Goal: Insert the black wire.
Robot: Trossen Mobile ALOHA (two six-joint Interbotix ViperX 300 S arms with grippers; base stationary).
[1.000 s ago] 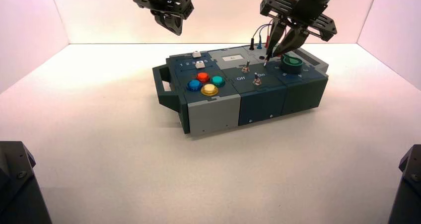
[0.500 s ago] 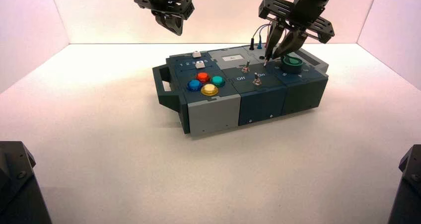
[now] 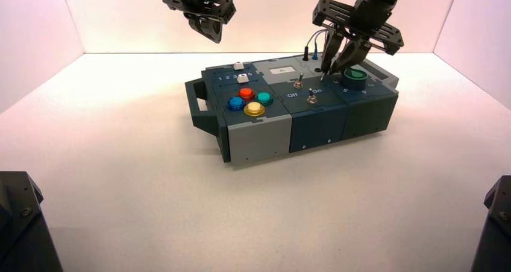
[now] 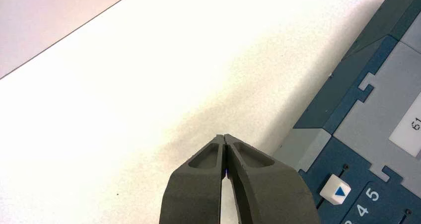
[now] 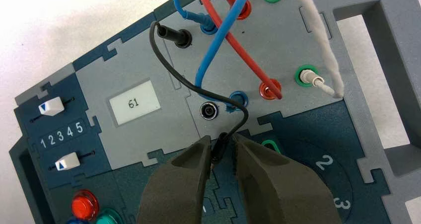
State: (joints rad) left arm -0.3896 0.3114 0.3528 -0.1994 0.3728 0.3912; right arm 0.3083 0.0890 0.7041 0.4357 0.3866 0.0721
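Observation:
The black wire [image 5: 160,55] has one plug seated in a black socket [image 5: 182,37] at the box's back; from there it loops down to its free plug [image 5: 217,149]. That plug stands between the fingers of my right gripper [image 5: 221,140], gripped by both. The gripper is closed on the plug. An empty black socket [image 5: 209,110] lies just beyond the fingertips. From above, the right gripper [image 3: 331,69] hovers over the box's back right with the plug's silver tip [image 3: 323,76] pointing down. My left gripper [image 3: 211,34] hangs shut, high above the box's back left [image 4: 226,137].
The box [image 3: 259,139] carries coloured buttons [image 3: 247,94], two toggle switches [image 3: 311,95] and a green knob [image 3: 354,75] beside the right gripper. Red [image 5: 233,40] and blue [image 5: 218,40] leads cross over the sockets. A small display [image 5: 134,103] reads 61.
The right gripper has come down slightly and shifted a little left, with the plug's tip staying at about the same spot. The left arm has not moved.

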